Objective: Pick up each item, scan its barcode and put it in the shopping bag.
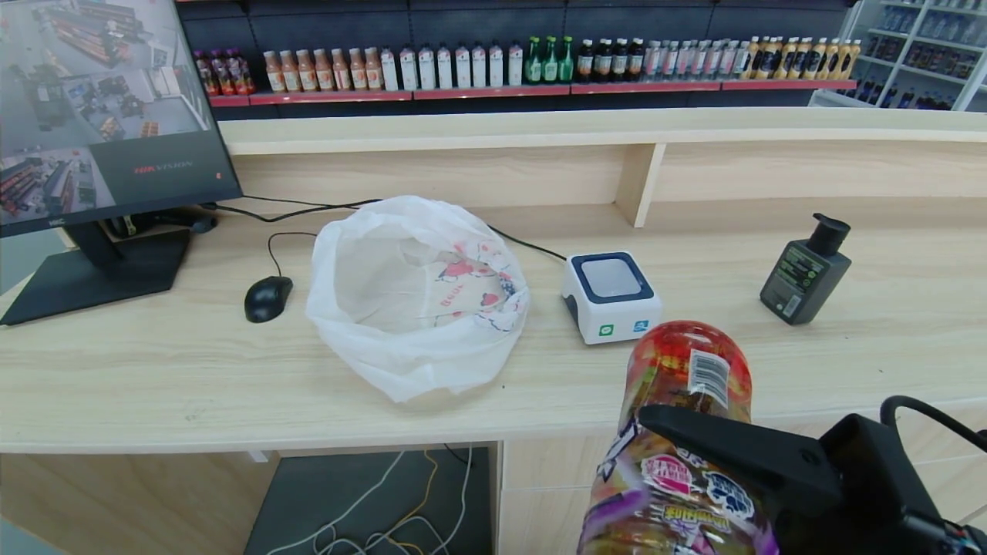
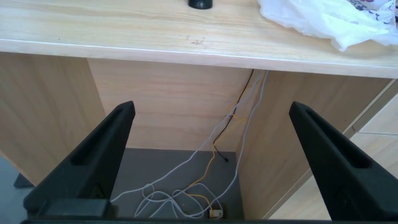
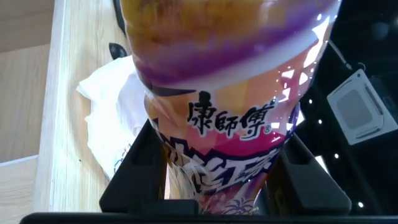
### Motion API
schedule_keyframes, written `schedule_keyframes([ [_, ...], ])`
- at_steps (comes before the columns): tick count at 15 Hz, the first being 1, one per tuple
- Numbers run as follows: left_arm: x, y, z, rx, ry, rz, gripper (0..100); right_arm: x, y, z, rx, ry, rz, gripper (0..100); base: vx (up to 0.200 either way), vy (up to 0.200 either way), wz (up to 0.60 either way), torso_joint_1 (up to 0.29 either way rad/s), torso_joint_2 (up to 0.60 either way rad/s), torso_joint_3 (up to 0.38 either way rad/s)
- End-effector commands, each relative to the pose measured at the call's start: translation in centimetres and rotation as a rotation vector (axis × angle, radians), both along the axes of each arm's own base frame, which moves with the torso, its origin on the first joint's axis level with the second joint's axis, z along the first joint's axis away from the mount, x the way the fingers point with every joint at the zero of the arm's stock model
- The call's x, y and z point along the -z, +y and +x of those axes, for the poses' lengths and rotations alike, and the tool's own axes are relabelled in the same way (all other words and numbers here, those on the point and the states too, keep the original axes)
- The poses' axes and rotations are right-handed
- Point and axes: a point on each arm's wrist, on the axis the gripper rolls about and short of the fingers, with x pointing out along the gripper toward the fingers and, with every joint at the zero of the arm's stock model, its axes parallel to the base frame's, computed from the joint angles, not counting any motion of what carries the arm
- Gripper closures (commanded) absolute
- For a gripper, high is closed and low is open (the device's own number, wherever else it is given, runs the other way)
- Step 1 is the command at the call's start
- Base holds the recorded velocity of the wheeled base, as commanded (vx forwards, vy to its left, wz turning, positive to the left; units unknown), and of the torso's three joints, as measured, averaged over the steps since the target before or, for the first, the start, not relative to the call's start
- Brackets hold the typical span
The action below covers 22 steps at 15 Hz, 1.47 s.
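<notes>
Red-orange plastic drink bottle (image 1: 682, 366): purple band, white barcode patch. White thin plastic bag (image 1: 432, 362): red-pink print inside.

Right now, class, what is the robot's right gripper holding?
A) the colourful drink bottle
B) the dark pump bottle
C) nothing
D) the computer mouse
A: the right gripper is shut on the colourful drink bottle, while the dark pump bottle stands apart on the counter and the computer mouse lies by the shopping bag.

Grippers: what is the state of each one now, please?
Left gripper: open, holding nothing.
Right gripper: closed on the drink bottle.
</notes>
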Motion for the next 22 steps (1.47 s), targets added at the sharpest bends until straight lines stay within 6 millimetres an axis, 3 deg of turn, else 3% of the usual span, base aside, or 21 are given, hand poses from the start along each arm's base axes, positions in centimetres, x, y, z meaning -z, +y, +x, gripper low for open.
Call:
schedule_keyframes([
  [1,0.0,0.0,0.0,-0.001,0.000,0.000,0,0.1,0.4,0.3,0.001,0.037,0.012,100,0.000,0.000,0.00,0.000,0.00,0.000],
  [9,0.0,0.0,0.0,-0.001,0.000,0.000,0,1.2,1.3,1.8,0.051,0.405,0.147,100,0.000,0.000,0.00,0.000,0.00,0.000],
  [11,0.0,0.0,0.0,-0.001,0.000,0.000,0,0.2,1.8,2.5,0.022,0.489,0.243,100,0.000,0.000,0.00,0.000,0.00,0.000],
  [15,0.0,0.0,0.0,-0.001,0.000,0.000,0,-0.3,0.6,4.6,0.036,0.682,0.415,100,0.000,0.000,0.00,0.000,0.00,0.000],
  [19,0.0,0.0,0.0,-0.001,0.000,0.000,0,-3.9,1.7,6.9,0.018,0.779,0.746,100,0.000,0.000,0.00,0.000,0.00,0.000],
  [22,0.0,0.0,0.0,-0.001,0.000,0.000,0,-3.6,1.2,7.7,0.044,0.907,0.919,100,0.000,0.000,0.00,0.000,0.00,0.000],
])
